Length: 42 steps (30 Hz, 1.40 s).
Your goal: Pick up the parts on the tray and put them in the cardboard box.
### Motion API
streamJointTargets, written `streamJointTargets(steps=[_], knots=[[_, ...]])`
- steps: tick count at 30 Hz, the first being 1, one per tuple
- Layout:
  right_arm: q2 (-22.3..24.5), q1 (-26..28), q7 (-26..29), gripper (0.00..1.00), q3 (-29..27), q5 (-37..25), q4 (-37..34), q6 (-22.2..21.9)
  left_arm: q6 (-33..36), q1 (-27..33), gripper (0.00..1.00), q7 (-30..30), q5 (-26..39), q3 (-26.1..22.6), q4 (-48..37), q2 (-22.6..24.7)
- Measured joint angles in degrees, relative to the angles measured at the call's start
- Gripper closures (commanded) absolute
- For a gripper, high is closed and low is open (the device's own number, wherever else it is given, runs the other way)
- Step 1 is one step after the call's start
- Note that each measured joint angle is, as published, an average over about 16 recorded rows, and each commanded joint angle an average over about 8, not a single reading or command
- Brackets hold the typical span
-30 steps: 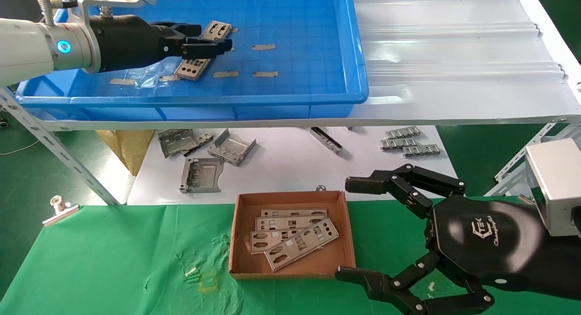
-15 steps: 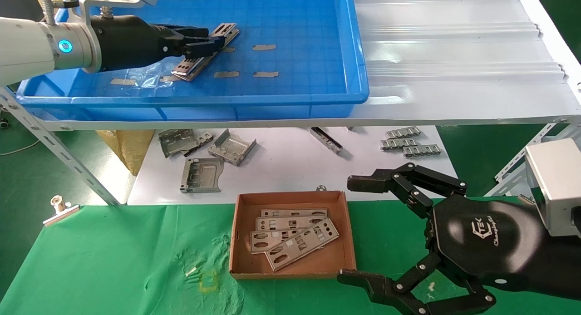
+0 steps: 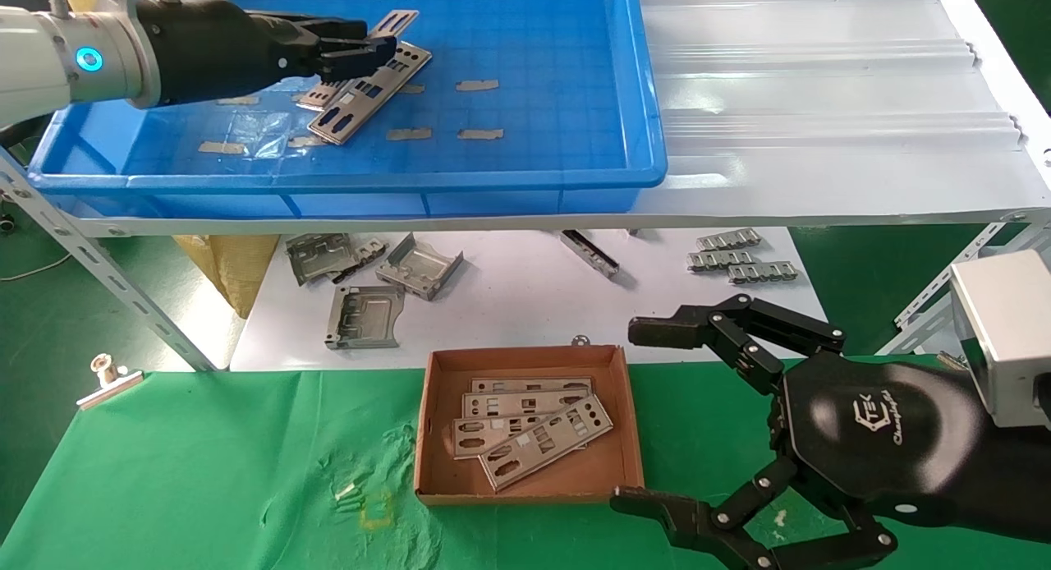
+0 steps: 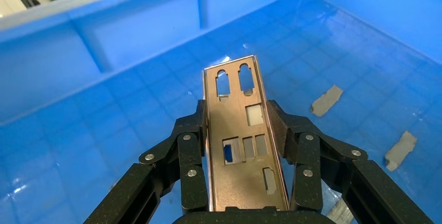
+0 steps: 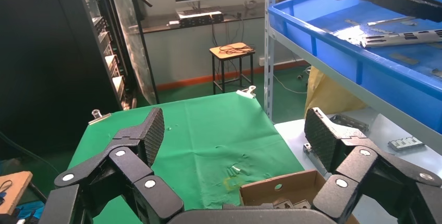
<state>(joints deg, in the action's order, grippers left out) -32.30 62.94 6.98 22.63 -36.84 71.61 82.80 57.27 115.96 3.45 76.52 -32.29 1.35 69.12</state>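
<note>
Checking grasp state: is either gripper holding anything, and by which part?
Left gripper holds one part, fingers clamped on its two long edges near mid-length, above the tray. Right gripper is open beside the box, holding nothing.

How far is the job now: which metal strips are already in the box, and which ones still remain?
Done: about four flat silver-grey metal strips lie in the small brown cardboard box. In hand: the left gripper is shut on one strip above the large blue plastic tray. Left: one more strip in the tray. The right gripper waits open beside the box.
</note>
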Motion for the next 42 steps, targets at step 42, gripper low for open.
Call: streamJointTargets(steps=[42], knots=[[0.0, 0.0, 0.0, 0.00, 0.0, 0.0, 0.0, 0.0, 29.4, -0.7, 1.00, -14.2, -5.7, 2.1, 7.2, -5.8]])
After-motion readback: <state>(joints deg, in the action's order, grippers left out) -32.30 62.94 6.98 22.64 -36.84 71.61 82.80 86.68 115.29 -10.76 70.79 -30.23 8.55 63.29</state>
